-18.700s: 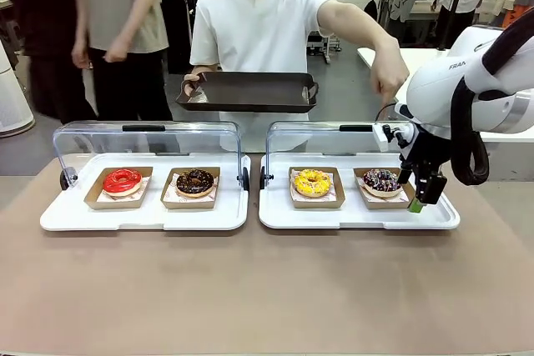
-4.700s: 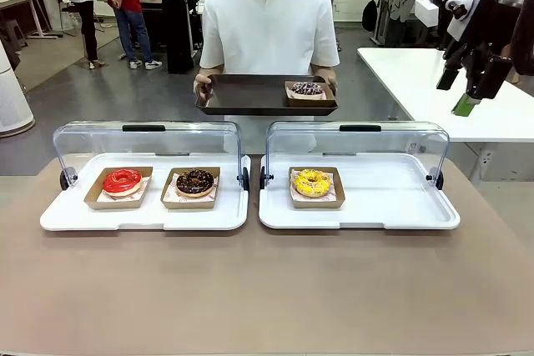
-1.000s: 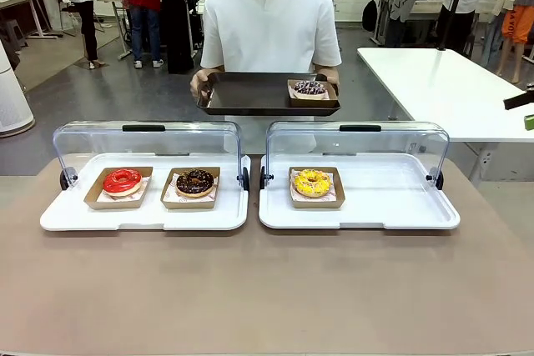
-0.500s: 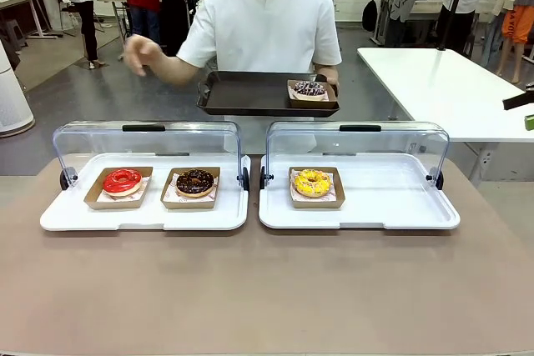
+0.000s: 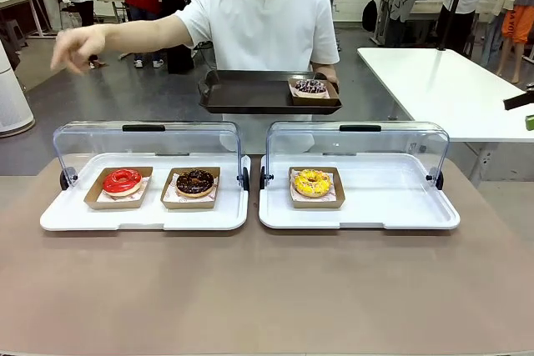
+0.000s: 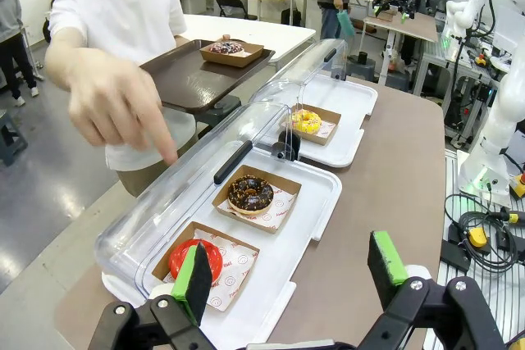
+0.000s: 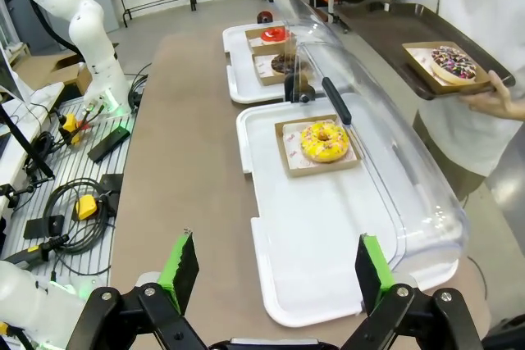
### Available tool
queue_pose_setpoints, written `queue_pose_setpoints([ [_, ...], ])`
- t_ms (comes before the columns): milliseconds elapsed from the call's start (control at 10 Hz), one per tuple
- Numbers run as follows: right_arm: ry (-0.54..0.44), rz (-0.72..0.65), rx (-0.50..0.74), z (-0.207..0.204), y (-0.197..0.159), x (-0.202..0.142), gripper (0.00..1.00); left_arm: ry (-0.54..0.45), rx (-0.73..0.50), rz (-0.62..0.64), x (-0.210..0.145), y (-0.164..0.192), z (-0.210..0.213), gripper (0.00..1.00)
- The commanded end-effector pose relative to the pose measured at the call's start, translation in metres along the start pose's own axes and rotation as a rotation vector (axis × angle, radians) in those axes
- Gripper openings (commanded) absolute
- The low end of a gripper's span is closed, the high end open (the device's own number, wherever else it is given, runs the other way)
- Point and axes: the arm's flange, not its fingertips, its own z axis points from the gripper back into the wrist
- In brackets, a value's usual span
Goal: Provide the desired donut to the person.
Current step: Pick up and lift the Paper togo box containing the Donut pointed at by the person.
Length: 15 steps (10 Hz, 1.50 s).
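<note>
The person (image 5: pixel 265 22) holds a dark tray (image 5: pixel 246 93) in one hand, with a sprinkled chocolate donut (image 5: pixel 310 87) in a paper box on it. Their other hand (image 5: pixel 73 47) stretches out to the picture's left; in the left wrist view this hand (image 6: pixel 119 102) points a finger down at the clear cover above the red donut (image 6: pixel 215 261). A red donut (image 5: pixel 123 180) and a chocolate donut (image 5: pixel 195 181) sit in the left white case. The right case holds a yellow donut (image 5: pixel 312 182). My left gripper (image 6: pixel 291 272) hangs open above the table's left end. Over the right end, my right gripper (image 7: pixel 276 272) is open.
Both white cases (image 5: pixel 58 221) (image 5: pixel 375 218) have their clear covers (image 5: pixel 146 143) tipped back toward the person. The right half of the right case (image 7: pixel 328 243) is bare. A white table (image 5: pixel 450 89) stands at the far right. Bystanders stand behind the person.
The person has taken one hand off the tray and swung that arm out to the picture's left, pointing. The tray stays in the other hand. Only my right gripper moved.
</note>
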Motion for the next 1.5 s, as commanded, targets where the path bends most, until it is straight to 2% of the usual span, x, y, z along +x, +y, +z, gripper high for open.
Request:
queue_pose_setpoints([
  [0, 0.004, 0.001, -0.006, 0.000, -0.001, 0.000, 1.00, -0.018, -0.003, -0.008, 0.001, 0.000, 0.001, 1.00],
  [900, 0.004, 0.001, -0.006, 0.000, -0.001, 0.000, 1.00, 0.000, 0.000, 0.000, 0.000, 0.000, 0.000, 1.00],
  [1100, 0.004, 0.001, -0.006, 0.000, -0.001, 0.000, 1.00, 0.319, -0.044, -0.168, 0.002, -0.014, -0.029, 1.00],
  [1300, 0.004, 0.001, -0.006, 0.000, -0.001, 0.000, 1.00, 0.591, -0.104, -0.300, 0.004, -0.036, -0.058, 1.00],
  [1400, 0.004, 0.001, -0.006, 0.000, -0.001, 0.000, 1.00, 0.696, -0.121, -0.357, 0.005, -0.046, -0.073, 1.00],
])
